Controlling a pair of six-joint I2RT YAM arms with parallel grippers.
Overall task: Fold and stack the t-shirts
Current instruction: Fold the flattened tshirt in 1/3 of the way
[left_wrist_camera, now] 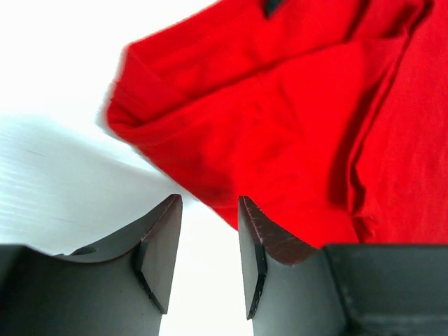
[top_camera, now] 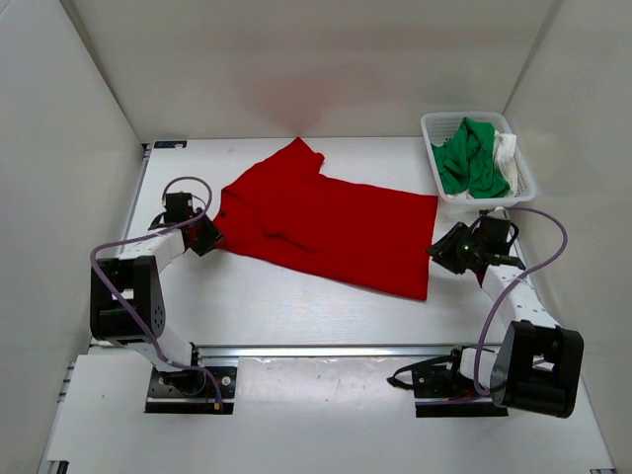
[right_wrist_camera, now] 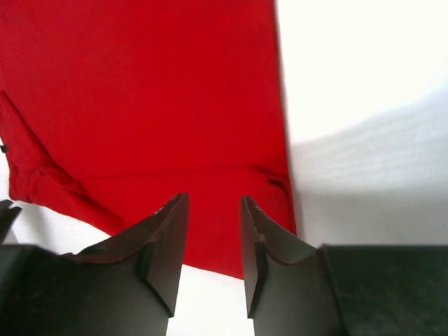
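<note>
The red t-shirt point(top_camera: 326, 225) lies spread across the middle of the table, one sleeve pointing toward the back. My left gripper point(top_camera: 209, 237) sits at its left edge, jaws open with nothing between them; the left wrist view shows the red t-shirt point(left_wrist_camera: 294, 119) just beyond the fingertips. My right gripper point(top_camera: 441, 250) stands open at the shirt's right edge, and the right wrist view shows the red t-shirt point(right_wrist_camera: 147, 98) under and ahead of empty jaws. The green t-shirt point(top_camera: 469, 158) and the white t-shirt point(top_camera: 506, 148) lie bunched in the basket.
A white mesh basket point(top_camera: 434, 128) stands at the back right corner of the table. White walls enclose the table at the back and on both sides. A metal rail point(top_camera: 326, 349) runs along the near edge between the arm bases.
</note>
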